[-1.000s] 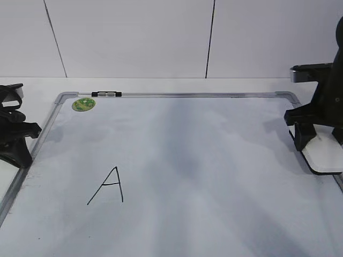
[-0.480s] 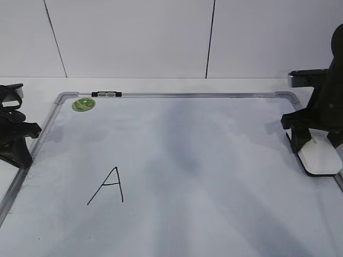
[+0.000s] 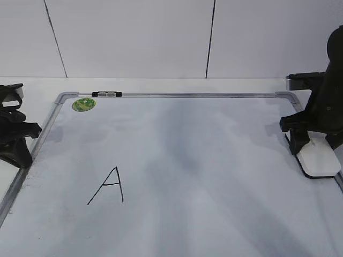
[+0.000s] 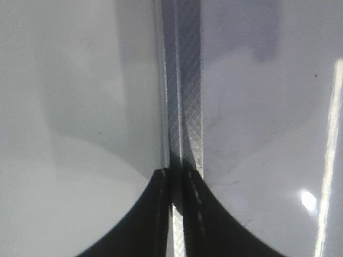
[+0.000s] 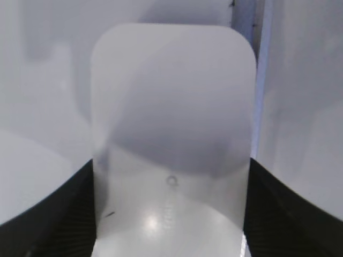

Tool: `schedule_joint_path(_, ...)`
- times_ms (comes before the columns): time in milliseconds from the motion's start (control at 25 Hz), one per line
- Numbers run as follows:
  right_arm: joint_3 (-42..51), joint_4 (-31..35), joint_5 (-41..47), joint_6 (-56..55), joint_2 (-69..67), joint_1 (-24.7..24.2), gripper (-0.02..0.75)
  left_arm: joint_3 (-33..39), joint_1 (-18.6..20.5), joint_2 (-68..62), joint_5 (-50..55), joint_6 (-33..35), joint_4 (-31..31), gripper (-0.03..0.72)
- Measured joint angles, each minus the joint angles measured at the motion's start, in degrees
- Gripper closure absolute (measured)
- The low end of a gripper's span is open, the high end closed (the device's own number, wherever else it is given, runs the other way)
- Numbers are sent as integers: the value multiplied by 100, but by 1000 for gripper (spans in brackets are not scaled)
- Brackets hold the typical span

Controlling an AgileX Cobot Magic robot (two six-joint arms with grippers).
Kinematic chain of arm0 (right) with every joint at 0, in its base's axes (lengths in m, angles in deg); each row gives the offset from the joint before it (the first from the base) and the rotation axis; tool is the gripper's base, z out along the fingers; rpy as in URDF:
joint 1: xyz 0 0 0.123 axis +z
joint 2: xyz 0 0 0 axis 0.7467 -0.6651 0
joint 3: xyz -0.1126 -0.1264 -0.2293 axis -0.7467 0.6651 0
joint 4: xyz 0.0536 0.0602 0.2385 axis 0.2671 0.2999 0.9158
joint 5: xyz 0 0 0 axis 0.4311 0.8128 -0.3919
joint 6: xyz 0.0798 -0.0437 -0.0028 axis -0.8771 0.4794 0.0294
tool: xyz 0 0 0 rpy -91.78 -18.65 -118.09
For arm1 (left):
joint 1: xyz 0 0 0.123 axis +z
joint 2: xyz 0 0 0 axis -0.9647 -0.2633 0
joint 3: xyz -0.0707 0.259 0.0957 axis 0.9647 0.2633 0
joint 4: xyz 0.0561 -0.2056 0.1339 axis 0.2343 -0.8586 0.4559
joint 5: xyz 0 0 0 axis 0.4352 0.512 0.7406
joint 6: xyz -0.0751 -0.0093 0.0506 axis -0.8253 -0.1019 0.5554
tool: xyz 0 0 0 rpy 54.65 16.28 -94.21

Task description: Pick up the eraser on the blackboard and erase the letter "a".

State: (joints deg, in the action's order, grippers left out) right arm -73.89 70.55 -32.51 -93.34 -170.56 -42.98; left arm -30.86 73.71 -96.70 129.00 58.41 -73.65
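Note:
The white eraser [image 3: 319, 159] lies at the blackboard's [image 3: 214, 160] right edge, between the fingers of my right gripper [image 3: 315, 145]. In the right wrist view the eraser [image 5: 171, 123] fills the middle, and the gripper's [image 5: 169, 214] black fingers press against both of its long sides. My left gripper [image 3: 19, 155] is shut and empty over the board's left frame, as the left wrist view [image 4: 177, 182] shows. A large capital "A" [image 3: 107, 186] is drawn at the lower left. No small cursive "a" shows anywhere.
A round green sticker [image 3: 83, 104] sits at the board's far left corner. The grey metal frame [image 4: 185, 107] runs under my left gripper. A white wall stands behind the table. The board's surface is faintly smudged grey.
My right gripper with the eraser has shifted a little left and down, and the eraser now sits flatter and lower at the board's right edge. The left arm has not moved.

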Motion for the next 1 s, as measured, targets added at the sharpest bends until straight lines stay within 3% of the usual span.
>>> schedule_joint_path(480, -24, 38, 75, -11, -13, 0, 171, 0, 0, 0, 0, 0, 0, 653)
schedule_joint_path(720, -90, 59, 107, -94, -40, 0, 85, 0, 0, 0, 0, 0, 0, 653)
schedule_joint_path(1000, -680, 59, 441, -103, -39, 0, 75, 0, 0, 0, 0, 0, 0, 653)
